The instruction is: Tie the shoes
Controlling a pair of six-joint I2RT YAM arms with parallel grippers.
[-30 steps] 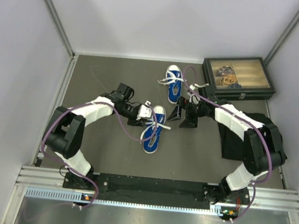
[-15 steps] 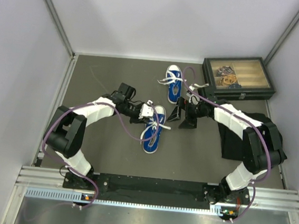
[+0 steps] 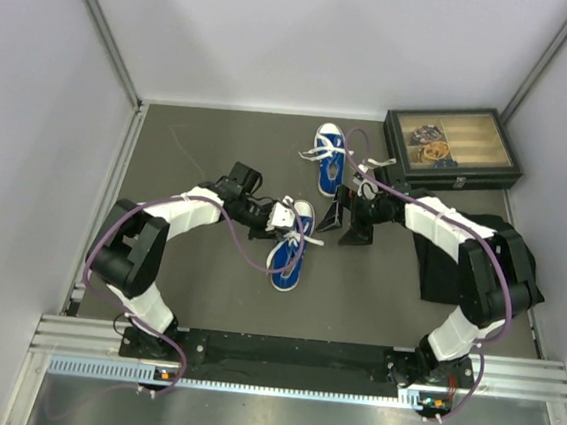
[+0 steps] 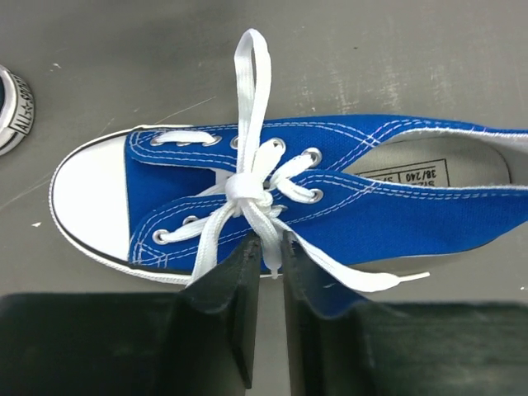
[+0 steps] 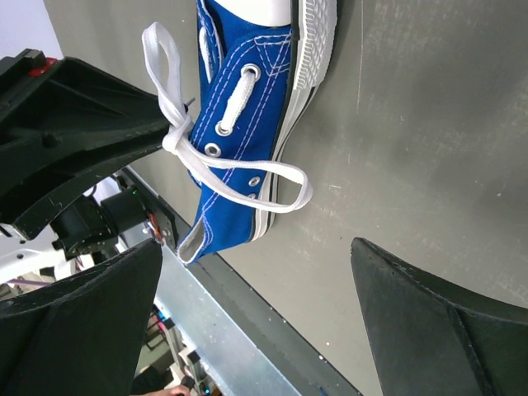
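Note:
Two blue shoes with white laces lie on the grey table. The near shoe (image 3: 288,248) (image 4: 371,206) carries a bow with two lace loops. My left gripper (image 3: 281,215) (image 4: 269,247) sits at that shoe's side, jaws narrowed to a slim gap around a loose lace end (image 4: 269,235) without visibly pinching it. The far shoe (image 3: 330,157) lies behind, laces loose. My right gripper (image 3: 346,219) (image 5: 256,247) hangs wide open between the two shoes and holds nothing. In its view the near shoe (image 5: 239,115) lies ahead.
A dark glass-lidded box (image 3: 451,145) stands at the back right. A black cloth (image 3: 449,269) lies under the right arm. Grey walls and metal rails close in the table on three sides. The far shoe's heel (image 4: 8,99) shows at the left edge of the left wrist view.
My left gripper has shifted slightly right toward the near shoe, and its jaws have narrowed around the lace end. The right arm has hardly moved.

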